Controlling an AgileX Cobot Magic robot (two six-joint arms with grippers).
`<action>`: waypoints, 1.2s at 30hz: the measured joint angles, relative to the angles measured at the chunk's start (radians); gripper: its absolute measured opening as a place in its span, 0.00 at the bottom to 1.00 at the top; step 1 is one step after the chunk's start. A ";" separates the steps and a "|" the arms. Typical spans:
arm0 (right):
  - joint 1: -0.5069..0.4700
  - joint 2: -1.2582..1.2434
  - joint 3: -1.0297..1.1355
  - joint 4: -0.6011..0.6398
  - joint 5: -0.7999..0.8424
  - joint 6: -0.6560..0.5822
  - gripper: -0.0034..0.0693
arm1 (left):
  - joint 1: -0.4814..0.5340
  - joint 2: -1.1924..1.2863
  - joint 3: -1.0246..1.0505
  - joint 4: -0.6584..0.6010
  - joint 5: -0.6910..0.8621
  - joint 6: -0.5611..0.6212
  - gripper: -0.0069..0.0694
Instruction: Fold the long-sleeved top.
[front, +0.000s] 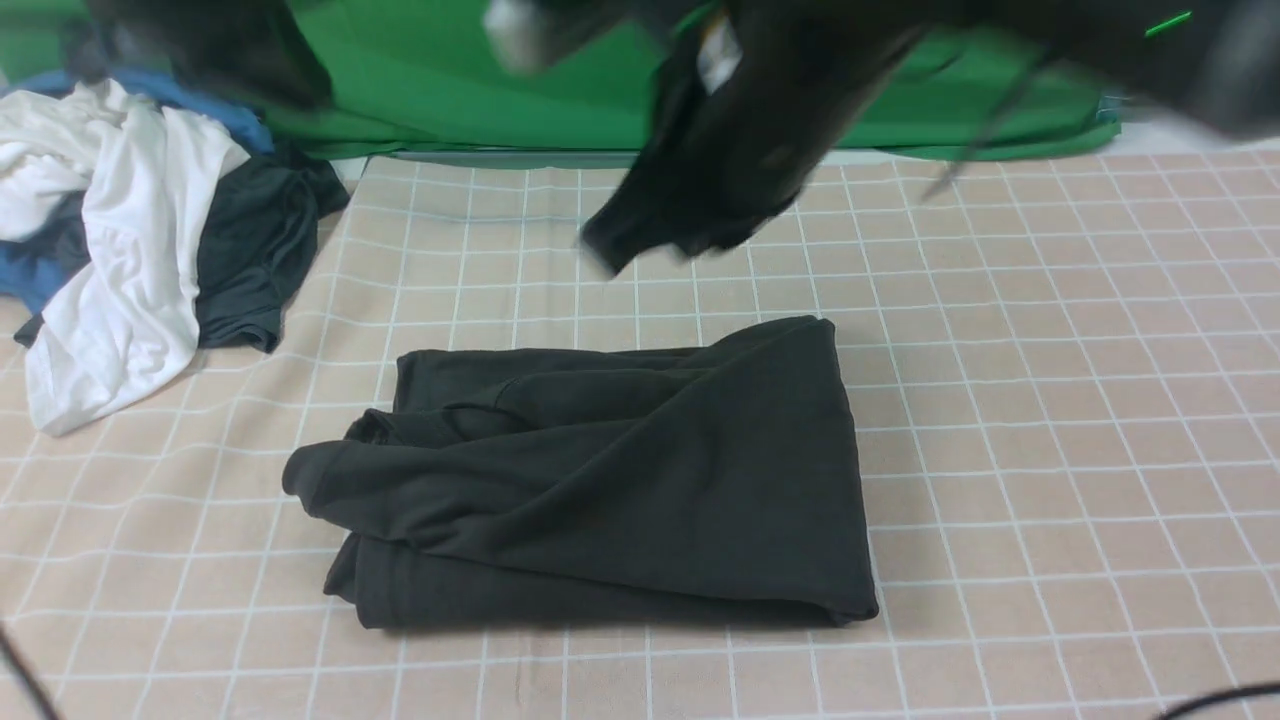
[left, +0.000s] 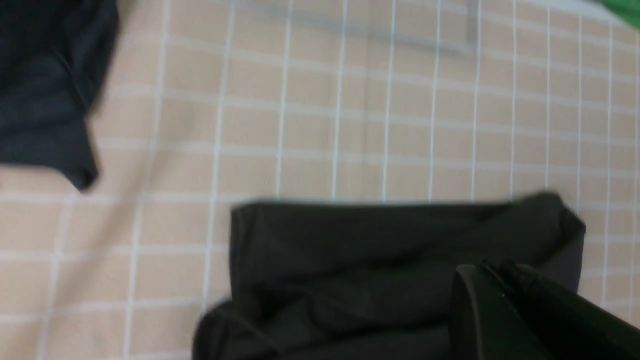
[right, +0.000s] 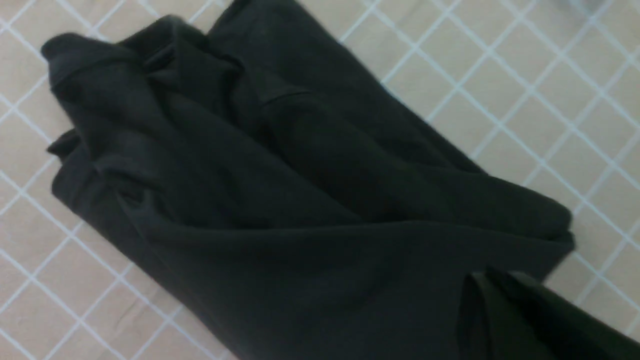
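The long-sleeved top (front: 610, 480) lies folded into a thick black bundle in the middle of the checked cloth, with a sleeve cuff sticking out at its left end. It also fills the right wrist view (right: 280, 200) and the lower half of the left wrist view (left: 375, 260). My right gripper (front: 612, 250) (right: 487, 277) hangs blurred above the table behind the top, fingers together and empty. Shut too is my left gripper (left: 495, 272), nothing between its fingers, raised over the top's edge. The left arm (front: 230, 50) is a dark blur at the upper left.
A pile of clothes sits at the table's far left: a white shirt (front: 130, 260), a dark grey-teal garment (front: 250, 260) (left: 45, 90) and blue fabric (front: 30, 275). A green backdrop (front: 480, 90) runs behind the beige checked cloth (front: 1050, 400).
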 joint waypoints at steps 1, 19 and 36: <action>-0.015 -0.053 0.018 -0.006 0.005 0.000 0.09 | -0.011 -0.004 0.113 -0.035 0.003 0.041 0.11; -0.049 -0.365 0.458 -0.013 -0.059 0.004 0.09 | -0.280 0.040 0.427 0.219 -0.050 0.015 0.53; -0.049 -0.365 0.462 -0.011 -0.151 0.007 0.09 | -0.353 0.039 0.426 0.436 -0.162 0.034 0.69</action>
